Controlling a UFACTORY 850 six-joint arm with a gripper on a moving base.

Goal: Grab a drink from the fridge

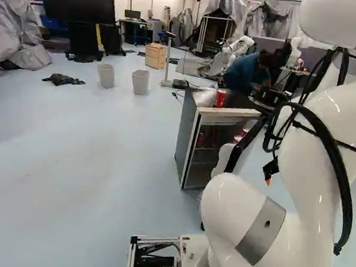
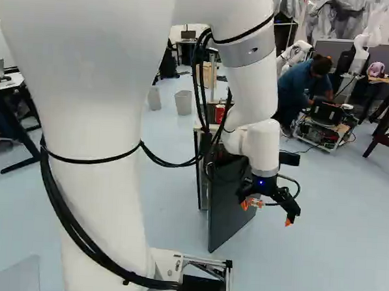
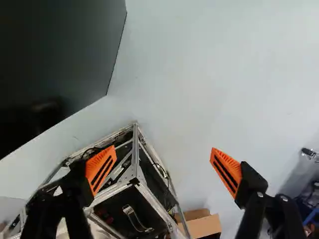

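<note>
My gripper [image 2: 266, 213] wide open, R side of fridge door [image 2: 234, 200], near door's outer face; open floor [image 2: 333, 244] farther R. Red can [image 1: 220, 98] atop fridge [image 1: 186, 134], across door from gripper, well apart w/ door btwn.

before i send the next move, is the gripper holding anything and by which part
Nothing is held: the gripper's two fingers stand wide apart, with no drink or anything else gripped between them.

Glossy white arm; black cables
</note>
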